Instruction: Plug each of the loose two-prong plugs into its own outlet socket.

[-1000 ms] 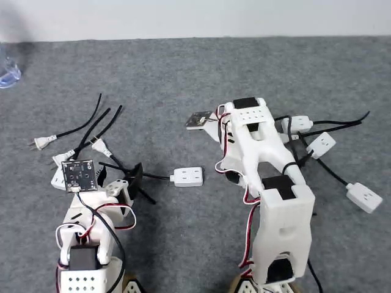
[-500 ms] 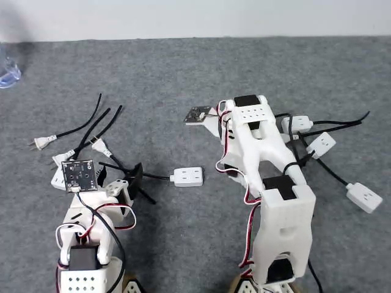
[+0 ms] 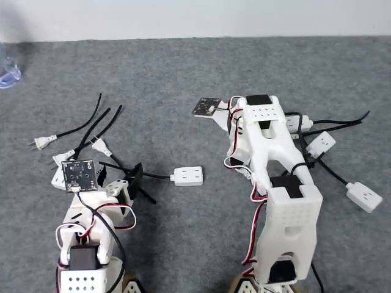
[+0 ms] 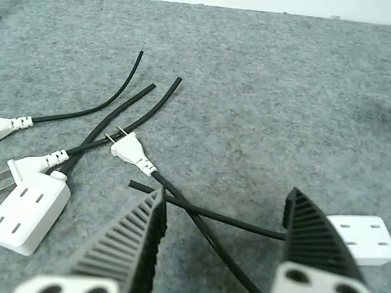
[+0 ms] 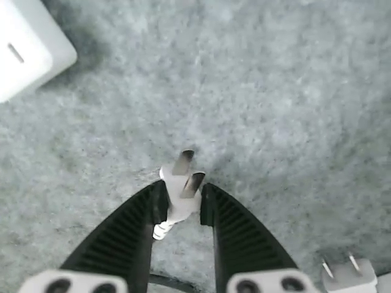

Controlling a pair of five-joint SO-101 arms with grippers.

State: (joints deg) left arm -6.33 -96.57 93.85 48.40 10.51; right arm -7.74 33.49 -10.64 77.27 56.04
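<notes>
Two claws, two states. Your right claw (image 5: 183, 198) is clamped on a two-prong plug (image 5: 179, 189) right of the worktop's centre. The prongs sit proud of the fingertips, free to enter the outlet socket (image 5: 27, 46) nearby. Left claw (image 4: 225, 201) gapes wide and empty over crossing black cords left of centre, probably staged for a grab.

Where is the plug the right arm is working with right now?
In the right wrist view, the plug sits clamped between the fingers of the right gripper, prongs pointing outward over the grey carpet, with a white outlet block farther off.
</notes>
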